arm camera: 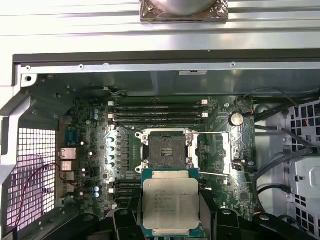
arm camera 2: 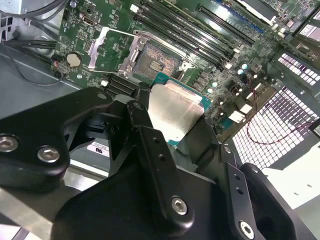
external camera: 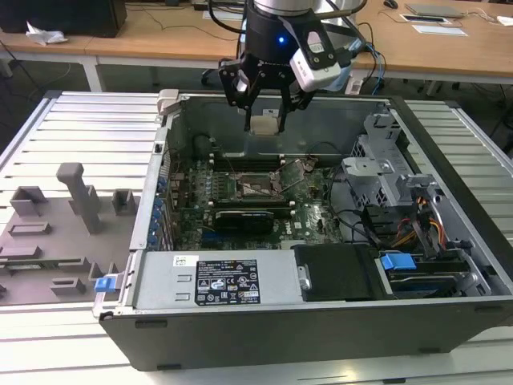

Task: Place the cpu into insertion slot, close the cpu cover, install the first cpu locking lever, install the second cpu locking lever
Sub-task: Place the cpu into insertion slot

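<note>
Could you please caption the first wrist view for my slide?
Gripper holding the cpu above the empty insertion slot of the motherboard.

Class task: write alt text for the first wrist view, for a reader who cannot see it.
The gripper holds the cpu, silver face showing, over a green motherboard inside an open computer case. The insertion slot on the board is empty, with its cpu cover swung open to one side.

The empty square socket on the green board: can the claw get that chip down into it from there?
Probably yes. The claw holds the cpu above the open case, the cpu cover is flipped aside, and the insertion slot lies bare with nothing over it.
</note>
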Available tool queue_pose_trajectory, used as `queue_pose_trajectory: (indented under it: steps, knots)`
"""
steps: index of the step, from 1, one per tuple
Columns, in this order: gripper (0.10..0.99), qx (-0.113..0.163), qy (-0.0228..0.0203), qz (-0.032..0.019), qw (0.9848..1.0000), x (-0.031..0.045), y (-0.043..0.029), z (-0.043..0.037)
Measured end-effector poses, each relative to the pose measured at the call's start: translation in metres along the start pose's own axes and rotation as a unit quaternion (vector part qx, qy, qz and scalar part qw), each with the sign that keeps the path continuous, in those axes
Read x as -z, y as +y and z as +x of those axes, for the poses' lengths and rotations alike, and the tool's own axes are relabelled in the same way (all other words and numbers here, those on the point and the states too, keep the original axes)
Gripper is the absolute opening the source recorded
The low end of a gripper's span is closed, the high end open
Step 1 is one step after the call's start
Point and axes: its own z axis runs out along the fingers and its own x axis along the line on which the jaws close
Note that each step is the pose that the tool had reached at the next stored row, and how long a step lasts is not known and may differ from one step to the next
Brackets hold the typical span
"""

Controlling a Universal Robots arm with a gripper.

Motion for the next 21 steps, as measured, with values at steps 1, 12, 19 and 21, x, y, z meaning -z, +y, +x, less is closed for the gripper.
queue_pose_trajectory:
  steps: [1,12,19,21]
  knots:
    - [0.541,0.000,0.0000,0.0000,1.0000,-0.0003,0.0000,0.0000]
    - [0.541,0.000,0.0000,0.0000,1.0000,-0.0060,-0.0005,-0.0001]
    - [0.541,0.000,0.0000,0.0000,1.0000,-0.0099,-0.0009,-0.0002]
    - [0.541,0.000,0.0000,0.0000,1.0000,-0.0111,-0.0010,-0.0002]
